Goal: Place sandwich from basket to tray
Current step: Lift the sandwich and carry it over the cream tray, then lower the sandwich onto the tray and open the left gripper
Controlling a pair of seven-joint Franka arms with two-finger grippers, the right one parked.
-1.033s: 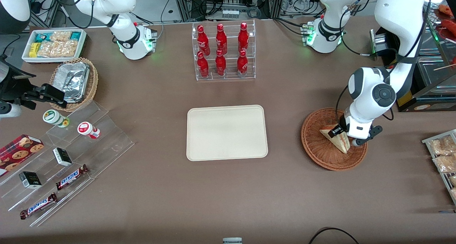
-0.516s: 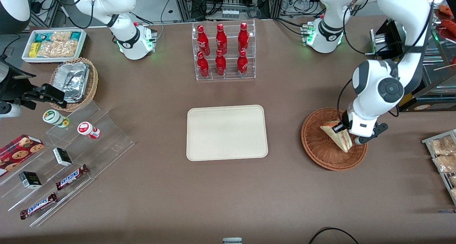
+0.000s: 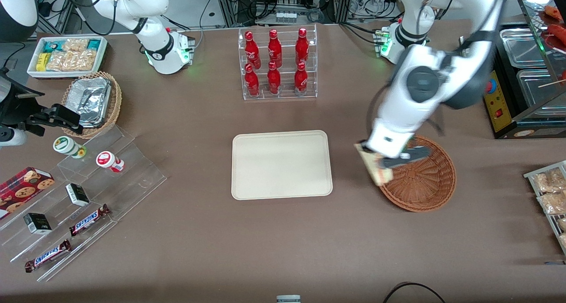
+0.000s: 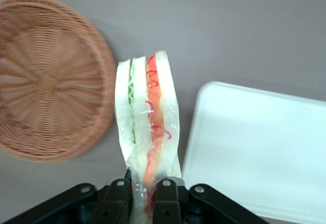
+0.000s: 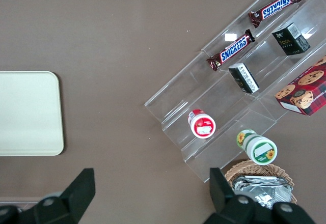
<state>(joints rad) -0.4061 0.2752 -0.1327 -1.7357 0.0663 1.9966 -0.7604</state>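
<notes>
The wrapped sandwich (image 3: 375, 168) (image 4: 147, 127) hangs in the air, pale bread with green, pink and red filling. My left gripper (image 3: 384, 161) (image 4: 144, 196) is shut on its lower end, one finger on each face. It is above the table between the basket and the tray, over the basket's rim on the tray's side. The round reddish-brown wicker basket (image 3: 424, 183) (image 4: 46, 81) has nothing in it. The cream rectangular tray (image 3: 281, 164) (image 4: 260, 152) (image 5: 25, 113) lies flat at the table's middle with nothing on it.
A clear rack of red bottles (image 3: 276, 64) stands farther from the front camera than the tray. Toward the parked arm's end are a stepped clear display with snack bars (image 3: 70, 197), a tan basket of foil trays (image 3: 93, 101) and a white snack bin (image 3: 66, 55). Metal containers (image 3: 526, 64) stand at the working arm's end.
My gripper has lifted the sandwich out of the basket and carried it sideways toward the tray, past the basket's rim. The basket now holds nothing.
</notes>
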